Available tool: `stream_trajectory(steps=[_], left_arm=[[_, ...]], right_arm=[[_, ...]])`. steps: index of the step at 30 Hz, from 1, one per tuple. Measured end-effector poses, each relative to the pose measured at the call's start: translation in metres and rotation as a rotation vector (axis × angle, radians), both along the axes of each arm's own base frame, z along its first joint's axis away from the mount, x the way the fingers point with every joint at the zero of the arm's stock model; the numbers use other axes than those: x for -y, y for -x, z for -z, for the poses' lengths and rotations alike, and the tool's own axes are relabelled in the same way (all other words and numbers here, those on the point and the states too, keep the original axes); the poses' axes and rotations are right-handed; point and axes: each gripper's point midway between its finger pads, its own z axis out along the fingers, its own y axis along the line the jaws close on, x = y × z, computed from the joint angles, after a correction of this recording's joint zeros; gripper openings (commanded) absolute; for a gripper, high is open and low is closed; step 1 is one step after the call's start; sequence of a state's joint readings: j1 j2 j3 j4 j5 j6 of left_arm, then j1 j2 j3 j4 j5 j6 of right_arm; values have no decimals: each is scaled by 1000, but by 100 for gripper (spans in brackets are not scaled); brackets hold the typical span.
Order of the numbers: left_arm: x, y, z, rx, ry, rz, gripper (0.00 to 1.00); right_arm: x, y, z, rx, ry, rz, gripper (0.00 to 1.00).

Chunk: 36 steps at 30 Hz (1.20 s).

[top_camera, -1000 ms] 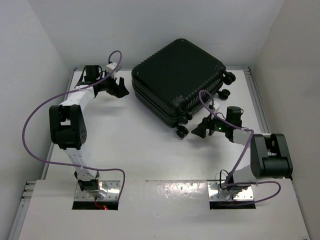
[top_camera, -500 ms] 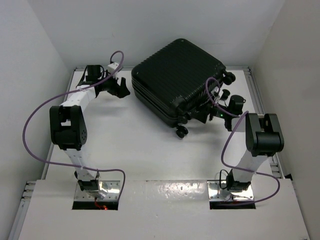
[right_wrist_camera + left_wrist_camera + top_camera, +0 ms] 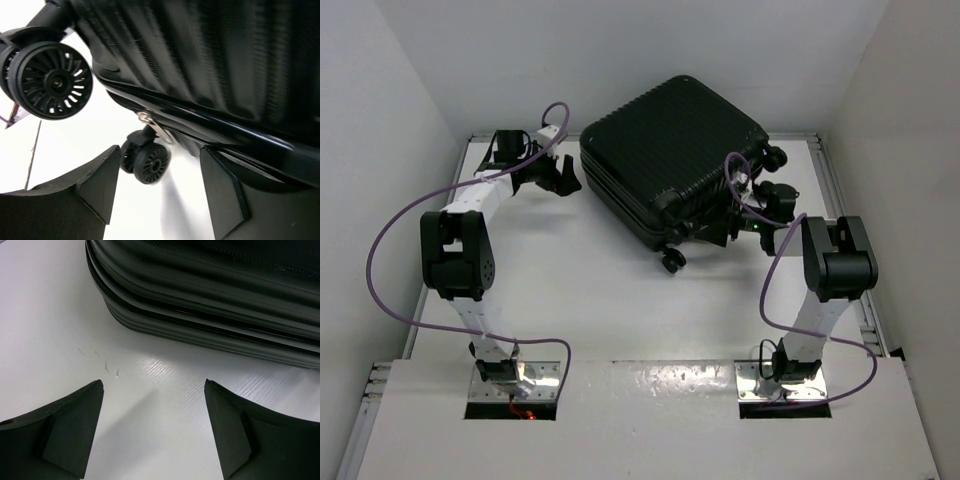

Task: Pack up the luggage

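Black luggage (image 3: 210,285) edge faces the parted left end effector (image 3: 154,387).

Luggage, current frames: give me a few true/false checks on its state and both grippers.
1. The luggage lies flat on the table, shells together. True.
2. The left gripper is clamped on the shell. False: it is open, short of the luggage, holding nothing.
3. The right gripper is open at the end with the wheels. True.
4. The luggage stands upright on its wheels. False: it lies on its side, wheels pointing sideways.
5. A metal zipper pull shows ahead of the right gripper. True.
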<state>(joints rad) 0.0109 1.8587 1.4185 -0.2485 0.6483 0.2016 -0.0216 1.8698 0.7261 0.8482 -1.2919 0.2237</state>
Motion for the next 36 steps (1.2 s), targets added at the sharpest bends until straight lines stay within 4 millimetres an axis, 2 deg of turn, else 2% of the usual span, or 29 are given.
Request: stream_trajectory(steps=[6,13,18,22,33,35,36], left_arm=[[-1,0,1,-1,-4,-5,87],[-1,0,1,-2,-6,-8,87],[-2,0,1,-3,-7,-8,87],[-2,0,1,-4,-7,-8,87],[-2,1,2,-9,-8,-10,87],[-2,0,1,-9,-9,-10,87],[-2,0,0,-7,-9,-10,87]], right_arm=[[-16,10,4,5,7,-37,65],[-25,10,6,16,16,-44,65],[-37,15,10,24,15,-80,57],[-45,15,12,34,12,-103,46],[-48,11,1,71,-10,-119,38],[-49,10,-2,70,-14,-119,35],[-49,10,-3,68,-15,-118,30]])
